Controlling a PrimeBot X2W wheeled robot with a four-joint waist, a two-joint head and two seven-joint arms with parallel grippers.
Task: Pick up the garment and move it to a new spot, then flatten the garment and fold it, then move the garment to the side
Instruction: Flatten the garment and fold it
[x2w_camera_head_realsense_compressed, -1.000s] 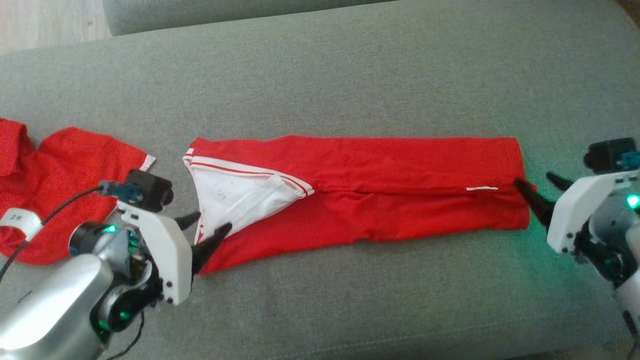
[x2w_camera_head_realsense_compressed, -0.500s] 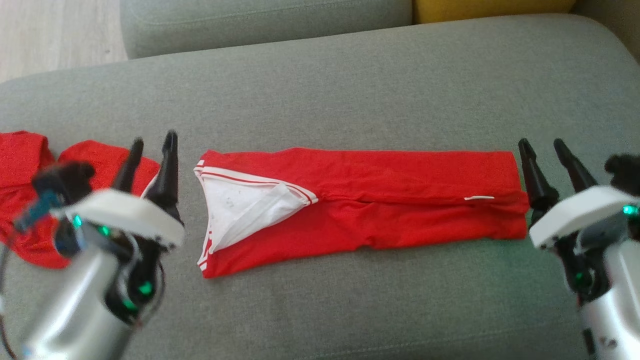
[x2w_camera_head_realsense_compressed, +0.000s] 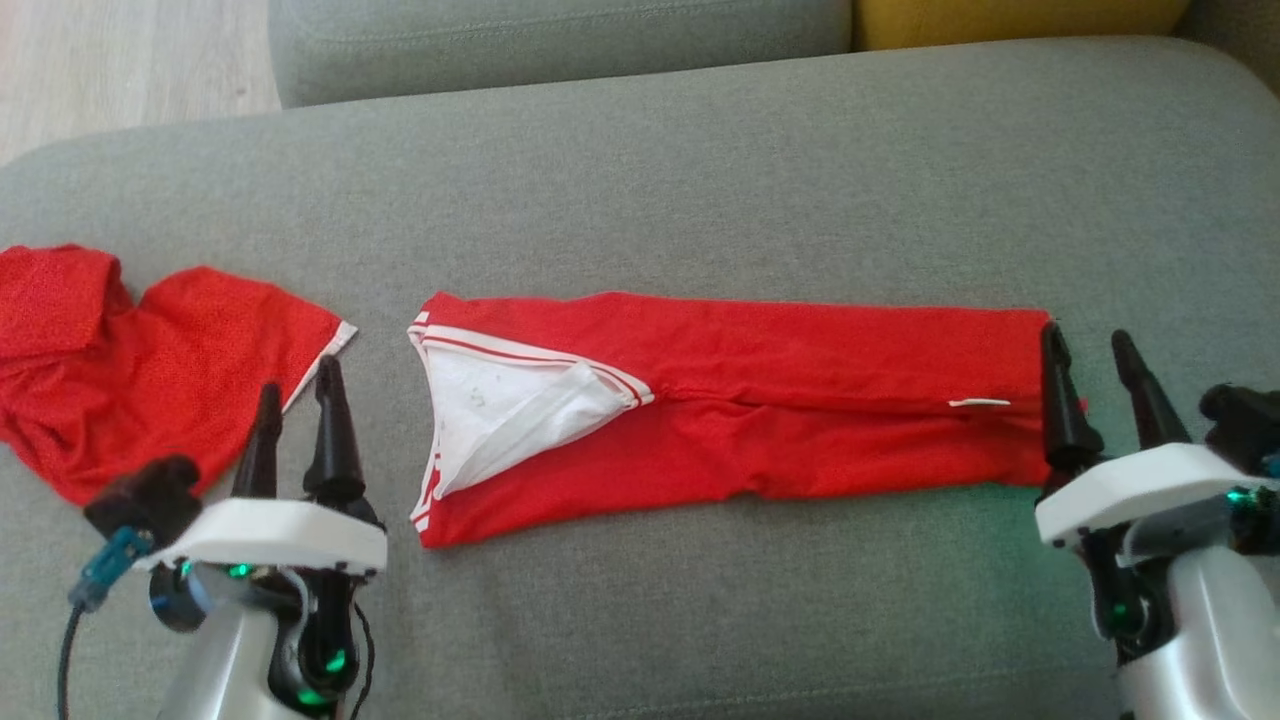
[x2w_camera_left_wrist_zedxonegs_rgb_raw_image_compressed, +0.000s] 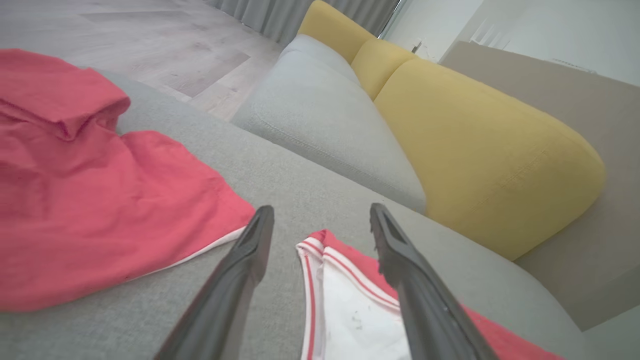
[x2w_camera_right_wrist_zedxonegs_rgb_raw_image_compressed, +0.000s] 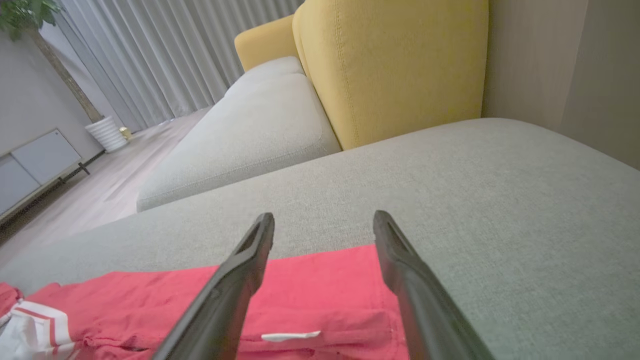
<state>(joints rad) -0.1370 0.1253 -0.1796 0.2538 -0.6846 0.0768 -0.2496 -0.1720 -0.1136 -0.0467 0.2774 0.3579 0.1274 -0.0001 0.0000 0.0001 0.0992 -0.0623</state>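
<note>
Red garment (x2w_camera_head_realsense_compressed: 740, 410) lies mid-frame on the sofa (x2w_camera_head_realsense_compressed: 700, 180), folded into a long strip. Left pincer (x2w_camera_head_realsense_compressed: 298, 376), lower left, and right pincer (x2w_camera_head_realsense_compressed: 1083, 334), lower right, gape empty. Likely left: further folding, moving aside.

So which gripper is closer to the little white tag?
Right. The right gripper hovers just beside the little white tag; the left gripper is past the opposite end of the long red folded garment.
</note>
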